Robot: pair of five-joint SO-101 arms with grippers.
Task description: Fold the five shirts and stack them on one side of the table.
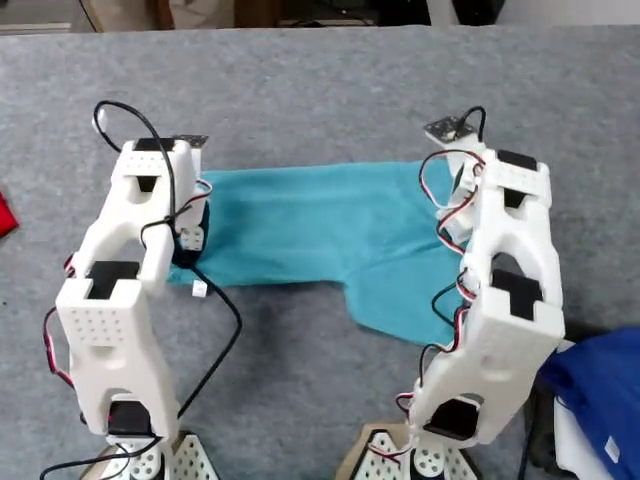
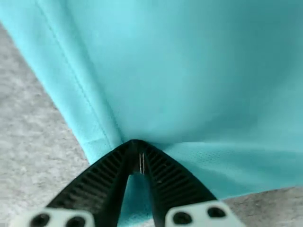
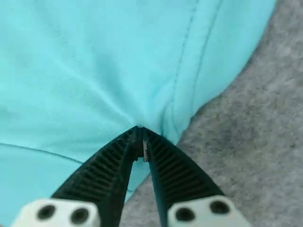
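A teal shirt [image 1: 320,230] lies spread across the middle of the grey table [image 1: 300,90], stretched between the two arms. My left gripper [image 2: 138,150] is shut on the shirt's left edge, its black fingers [image 2: 111,172] pinching a fold of fabric beside the hem. At the shirt's right edge my right gripper [image 3: 140,137] is shut on the cloth [image 3: 94,71], close to a stitched seam. In the high view the left arm [image 1: 130,260] covers the left grip point and the right arm [image 1: 500,270] covers the right one. A sleeve or flap [image 1: 400,300] hangs toward the front right.
A dark blue shirt [image 1: 600,385] lies heaped at the table's front right edge. A red item [image 1: 5,215] peeks in at the far left edge. Bare grey tabletop stretches behind the teal shirt and in front between the arm bases.
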